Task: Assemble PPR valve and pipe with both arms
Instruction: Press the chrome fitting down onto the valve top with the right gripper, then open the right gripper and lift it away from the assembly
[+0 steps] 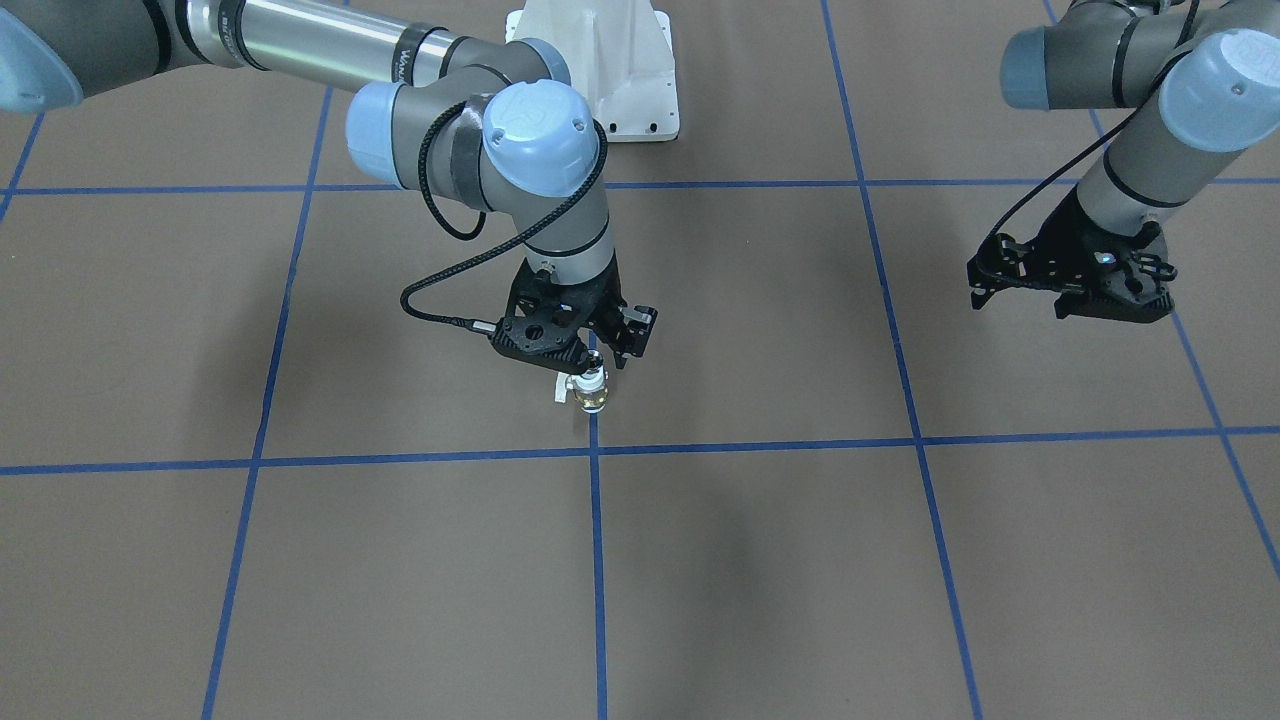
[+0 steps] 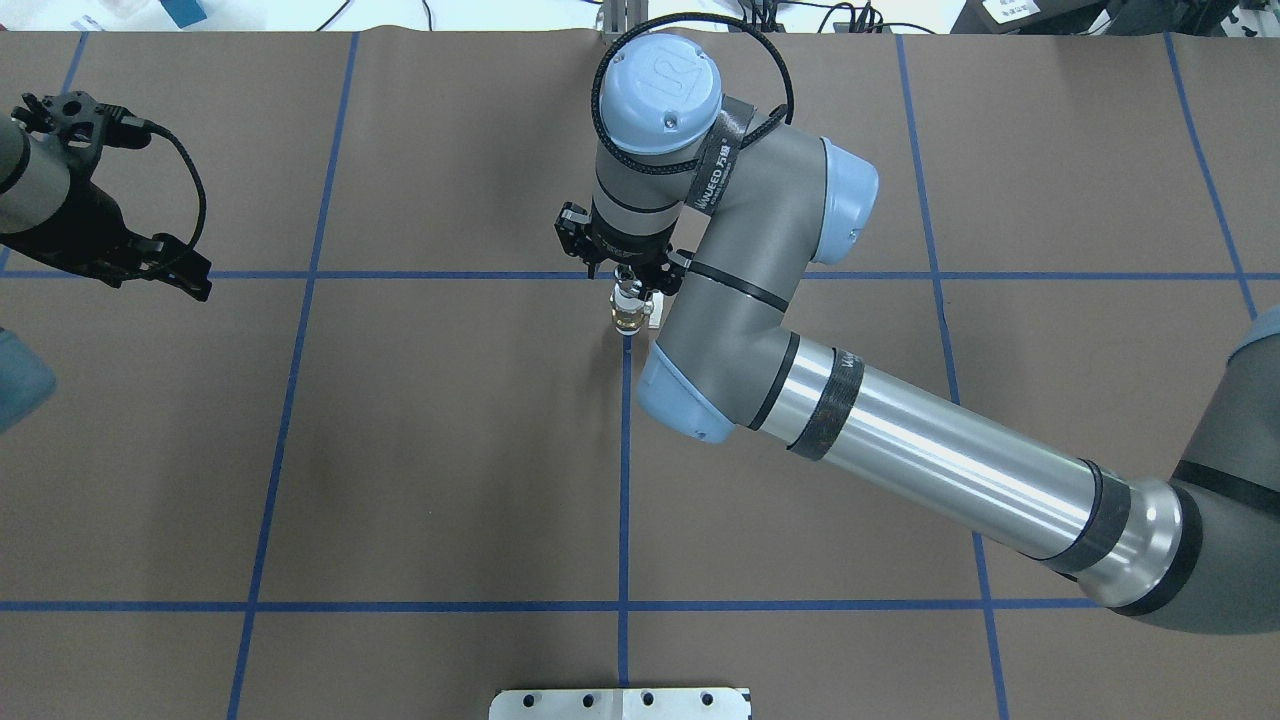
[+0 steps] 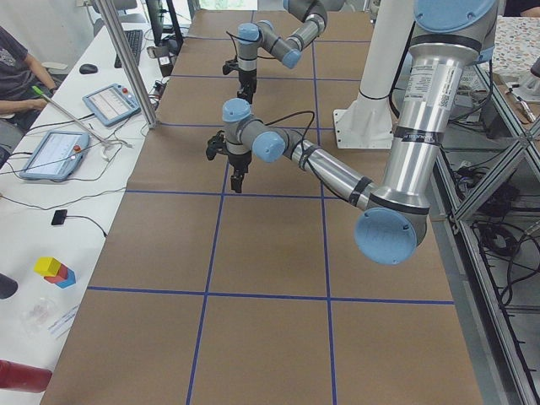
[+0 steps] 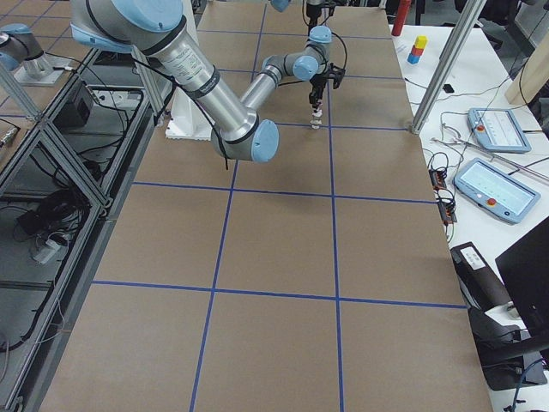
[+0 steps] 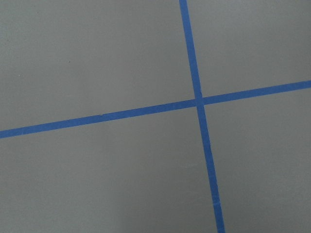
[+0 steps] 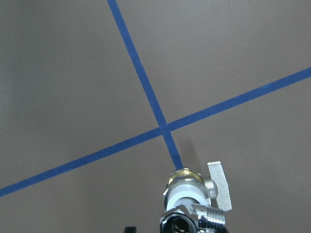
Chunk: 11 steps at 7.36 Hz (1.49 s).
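I see the valve (image 1: pixel 592 392) upright, brass end down, over a blue tape line (image 1: pixel 598 560) on the bench (image 1: pixel 800 560). No pipe sits in its white collar. My right end effector (image 1: pixel 597 358) is part open above the valve, clamping nothing. The left end effector (image 1: pixel 1020 300) hangs well apart, spread wide.

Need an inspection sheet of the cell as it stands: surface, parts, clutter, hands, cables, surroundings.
Surface: brown mat with a blue tape grid, flat.
Job's things: PPR valve stands on the mat, no pipe joined, mid-table over a tape line.
Clutter: nothing seen on the mat.
Hands: right hand part open, empty, above the valve; left hand open, empty, off to the side.
Cables: black cable loops at the right wrist, apart from the parts.
Surroundings: white pedestal; pendants on a side bench; operator seated.
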Each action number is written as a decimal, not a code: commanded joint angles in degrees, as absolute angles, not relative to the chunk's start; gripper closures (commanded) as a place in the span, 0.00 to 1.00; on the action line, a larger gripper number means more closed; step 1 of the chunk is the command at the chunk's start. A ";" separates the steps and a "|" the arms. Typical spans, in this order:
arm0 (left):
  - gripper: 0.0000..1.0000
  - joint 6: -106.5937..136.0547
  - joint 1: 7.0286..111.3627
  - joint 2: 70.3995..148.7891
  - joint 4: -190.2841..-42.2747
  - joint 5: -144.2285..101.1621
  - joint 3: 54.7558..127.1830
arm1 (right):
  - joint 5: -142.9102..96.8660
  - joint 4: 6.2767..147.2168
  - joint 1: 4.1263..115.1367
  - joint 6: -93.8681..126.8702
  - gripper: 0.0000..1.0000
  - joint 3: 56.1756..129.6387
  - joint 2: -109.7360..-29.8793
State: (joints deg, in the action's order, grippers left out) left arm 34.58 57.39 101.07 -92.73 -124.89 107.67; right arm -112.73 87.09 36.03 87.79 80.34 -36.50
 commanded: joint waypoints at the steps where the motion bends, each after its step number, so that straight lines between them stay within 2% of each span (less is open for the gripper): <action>1: 0.01 34.63 57.39 101.16 -92.72 -124.89 107.67 | -112.85 87.45 36.04 88.07 0.01 81.38 -36.74; 3: 0.01 34.63 57.39 101.16 -92.72 -124.89 107.67 | -113.38 87.71 36.21 87.98 0.00 84.79 -38.48; 5: 0.01 34.80 57.39 101.34 -92.72 -124.89 107.75 | -113.64 92.18 37.52 86.58 0.00 96.00 -44.61; 6: 0.01 34.80 57.39 101.34 -92.72 -124.89 107.84 | -113.73 92.20 38.92 82.83 0.00 102.59 -50.91; 9: 0.01 34.72 58.00 100.46 -95.43 -124.89 108.63 | -120.73 91.32 48.91 63.71 0.00 110.10 -66.47; 11: 0.01 34.19 60.11 94.43 -103.49 -125.33 108.46 | -125.57 90.01 58.31 45.79 0.00 110.65 -77.90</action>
